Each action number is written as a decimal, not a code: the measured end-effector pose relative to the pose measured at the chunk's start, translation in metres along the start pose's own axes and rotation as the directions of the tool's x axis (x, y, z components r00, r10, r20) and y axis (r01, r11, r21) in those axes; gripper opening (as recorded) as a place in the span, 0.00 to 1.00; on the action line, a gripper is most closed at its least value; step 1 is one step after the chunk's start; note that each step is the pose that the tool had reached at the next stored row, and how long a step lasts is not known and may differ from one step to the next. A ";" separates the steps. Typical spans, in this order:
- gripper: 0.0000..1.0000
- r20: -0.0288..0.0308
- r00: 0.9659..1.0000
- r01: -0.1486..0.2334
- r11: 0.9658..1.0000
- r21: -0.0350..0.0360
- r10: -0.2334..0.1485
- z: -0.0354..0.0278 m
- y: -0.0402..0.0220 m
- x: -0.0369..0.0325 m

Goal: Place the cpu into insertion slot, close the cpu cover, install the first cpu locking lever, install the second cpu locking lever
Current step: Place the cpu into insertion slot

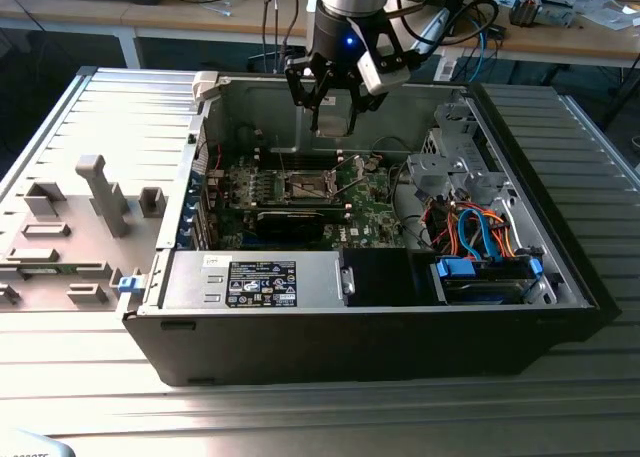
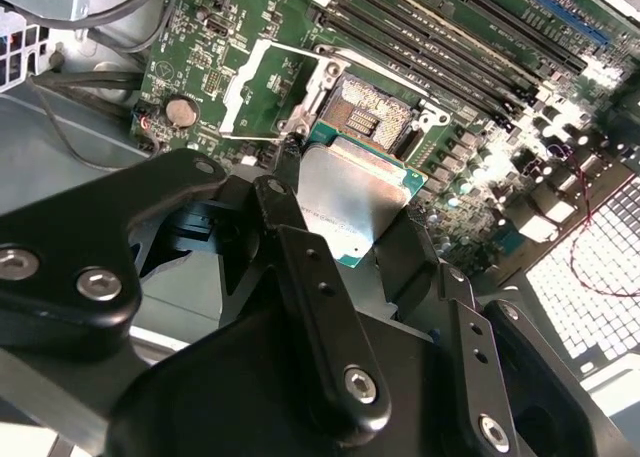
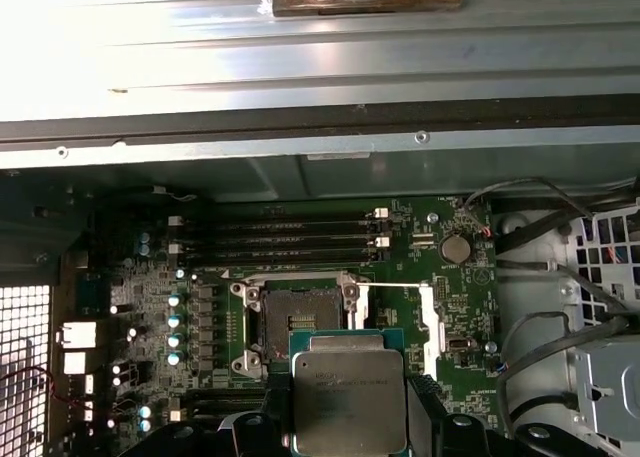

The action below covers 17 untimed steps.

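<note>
Exterior view: gripper (image 1: 335, 117) hangs over the open computer case (image 1: 560, 277), well above the motherboard, jaws clamped on the cpu (image 1: 335, 123). The insertion slot (image 1: 305, 185) lies below and slightly toward the exterior view's left, so the chip is not seated. Socket detail is too small to read here.

Second wrist view: cpu (image 2: 355, 202) gripped by two opposite edges between black fingers (image 2: 283, 205), metal face toward the camera. Judged: edge grip keeps the contact side untouched and the chip level for lowering. Socket (image 2: 375, 117) bare, contact field exposed. The cpu cover (image 2: 243, 85) stands swung back beside it, likely to leave the opening free. Gripper linkage hides the chip's near edge, and the lever positions are hard to make out.

First wrist view: cpu (image 3: 350, 392) overlaps the socket's (image 3: 300, 322) near corner, apart in height as judged from the exterior view. Memory slots (image 3: 290, 232) lie beyond. The chip's lower edge is cut off and the pad contact is hidden
</note>
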<state>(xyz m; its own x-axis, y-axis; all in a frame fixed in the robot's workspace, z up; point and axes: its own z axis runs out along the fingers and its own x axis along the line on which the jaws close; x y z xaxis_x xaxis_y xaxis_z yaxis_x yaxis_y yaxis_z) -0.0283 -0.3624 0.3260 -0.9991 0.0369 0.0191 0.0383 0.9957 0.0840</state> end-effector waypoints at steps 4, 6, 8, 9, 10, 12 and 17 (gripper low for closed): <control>0.55 0.001 1.000 -0.017 1.000 0.001 0.017 0.0000 0.0000 0.0000; 0.55 0.002 1.000 -0.025 1.000 0.001 0.025 0.0001 0.0000 0.0000; 0.55 0.003 1.000 -0.031 1.000 0.002 0.031 0.0001 0.0000 0.0000; 0.55 0.003 0.999 -0.033 0.999 0.002 0.033 0.0001 0.0000 0.0000; 0.55 0.003 0.999 -0.038 0.999 0.003 0.038 0.0001 0.0000 0.0000; 0.55 0.004 0.999 -0.044 0.999 0.003 0.044 0.0001 0.0000 0.0000; 0.55 0.005 0.998 -0.060 0.998 0.004 0.059 0.0003 0.0000 0.0000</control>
<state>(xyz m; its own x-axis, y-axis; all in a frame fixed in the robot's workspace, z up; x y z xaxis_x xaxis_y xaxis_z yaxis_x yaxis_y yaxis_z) -0.0283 -0.3624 0.3257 -0.9952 0.0965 0.0188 0.0977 0.9921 0.0792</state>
